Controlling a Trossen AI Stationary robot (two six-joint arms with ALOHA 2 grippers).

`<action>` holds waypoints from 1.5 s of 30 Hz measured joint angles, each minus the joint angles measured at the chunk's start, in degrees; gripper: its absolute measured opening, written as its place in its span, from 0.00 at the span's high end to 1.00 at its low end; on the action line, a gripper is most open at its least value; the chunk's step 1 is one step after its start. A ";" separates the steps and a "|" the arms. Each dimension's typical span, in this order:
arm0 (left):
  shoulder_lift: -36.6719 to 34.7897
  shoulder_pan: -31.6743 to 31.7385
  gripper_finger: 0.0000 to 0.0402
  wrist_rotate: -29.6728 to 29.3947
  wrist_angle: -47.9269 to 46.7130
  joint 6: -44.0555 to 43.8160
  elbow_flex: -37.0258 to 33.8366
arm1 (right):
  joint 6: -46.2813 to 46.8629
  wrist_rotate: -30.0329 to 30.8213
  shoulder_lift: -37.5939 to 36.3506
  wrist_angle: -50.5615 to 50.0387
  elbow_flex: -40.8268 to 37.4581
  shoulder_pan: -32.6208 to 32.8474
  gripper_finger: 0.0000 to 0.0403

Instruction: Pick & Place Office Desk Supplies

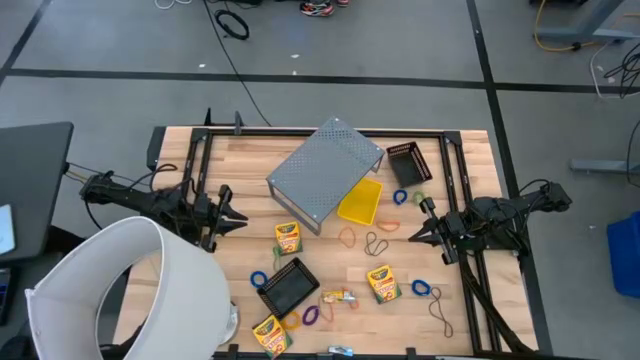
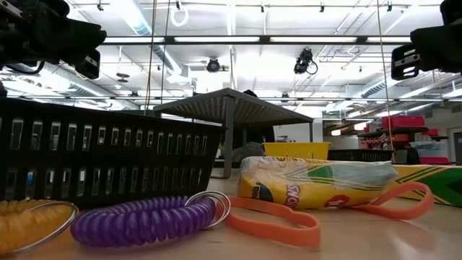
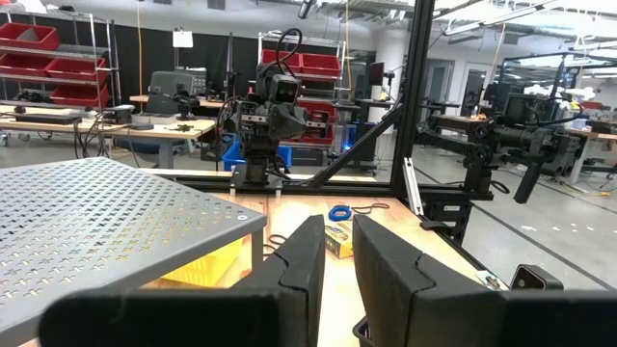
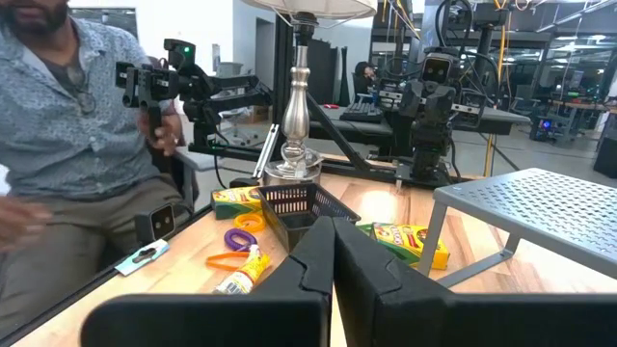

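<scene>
Three yellow-and-green crayon boxes [image 1: 288,238] [image 1: 383,283] [image 1: 268,333] lie flat on the wooden table. Thin elastic loops are scattered around them: blue [image 1: 259,279] [image 1: 420,288], orange [image 1: 347,237], tan [image 1: 378,243], purple [image 1: 310,314]. A small multicoloured packet [image 1: 340,296] lies by a black tray [image 1: 288,287]. My left gripper [image 1: 238,215] hovers at the table's left side, open by a narrow gap [image 3: 337,260]. My right gripper [image 1: 415,235] hovers at the right side, shut [image 4: 335,253]. Neither touches anything.
A grey perforated shelf [image 1: 325,170] stands mid-table over a yellow bin [image 1: 360,202]. A black basket [image 1: 408,160] sits at the far right. A big white lampshade [image 1: 130,290] covers the near left corner. A person [image 4: 67,145] sits beside the table.
</scene>
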 joint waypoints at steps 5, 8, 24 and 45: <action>0.02 -0.01 0.84 0.01 0.00 0.00 -0.01 | 0.01 -0.01 0.00 0.00 0.01 0.01 0.98; 0.02 0.00 0.84 0.02 0.00 -0.02 0.00 | 0.02 -0.02 -0.01 0.00 0.01 0.02 0.98; 0.00 0.00 0.84 0.02 0.13 -1.49 0.00 | -18.57 -1.92 0.00 1.21 0.01 0.00 0.98; 0.02 0.02 0.84 -2.20 0.00 -2.56 0.00 | -1.97 1.00 -0.02 4.62 0.00 0.00 0.98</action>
